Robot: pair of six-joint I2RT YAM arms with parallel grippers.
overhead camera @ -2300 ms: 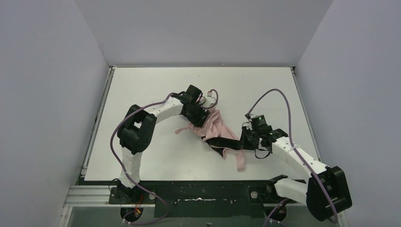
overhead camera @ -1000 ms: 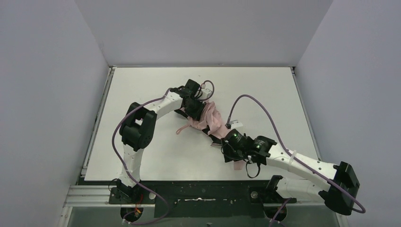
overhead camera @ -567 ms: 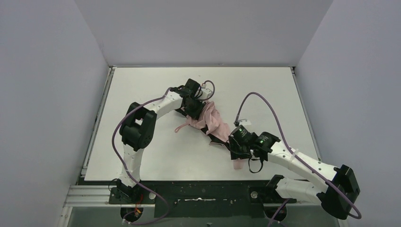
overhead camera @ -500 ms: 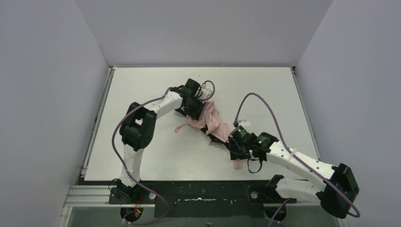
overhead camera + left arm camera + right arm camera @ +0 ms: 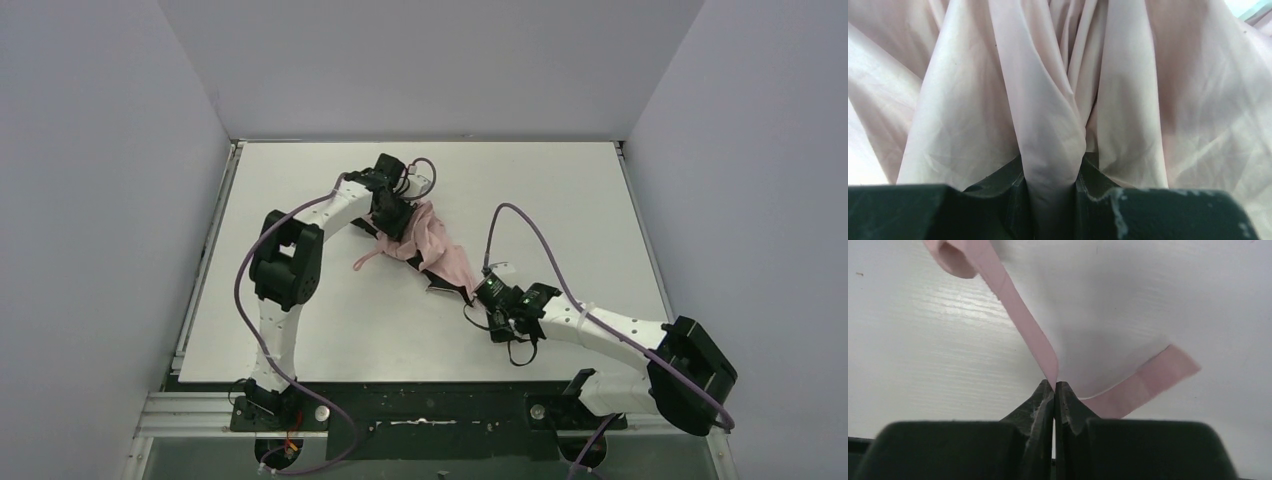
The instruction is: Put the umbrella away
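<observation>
The left gripper (image 5: 392, 215) is reaching out toward the far half of the desk (image 5: 300, 330), a little left of its middle, and is clenching on the umbrella (image 5: 440, 250) at that thing's far-left end. In the left wrist view the gripper (image 5: 1053, 175) is pinching one upright fold of the pale pink fabric (image 5: 1048, 100) between its dark fingers, and more loose folds are spreading out on both sides of it and filling the view.

The umbrella is lying collapsed and crumpled near the desk's middle, running slantwise from the left gripper down toward the near right. A thin pink tail is trailing off its left side onto the desk, and black parts are showing at its near-right end.

The right gripper (image 5: 482, 297) is sitting just beside that near-right end, low over the desk. In the right wrist view its jaws (image 5: 1054, 385) are pressing tight together on a flat pink strap (image 5: 1028, 332), which is rising from the tips up to the left, while another stretch of it is lying on the white desk (image 5: 923, 340) to the right.
</observation>
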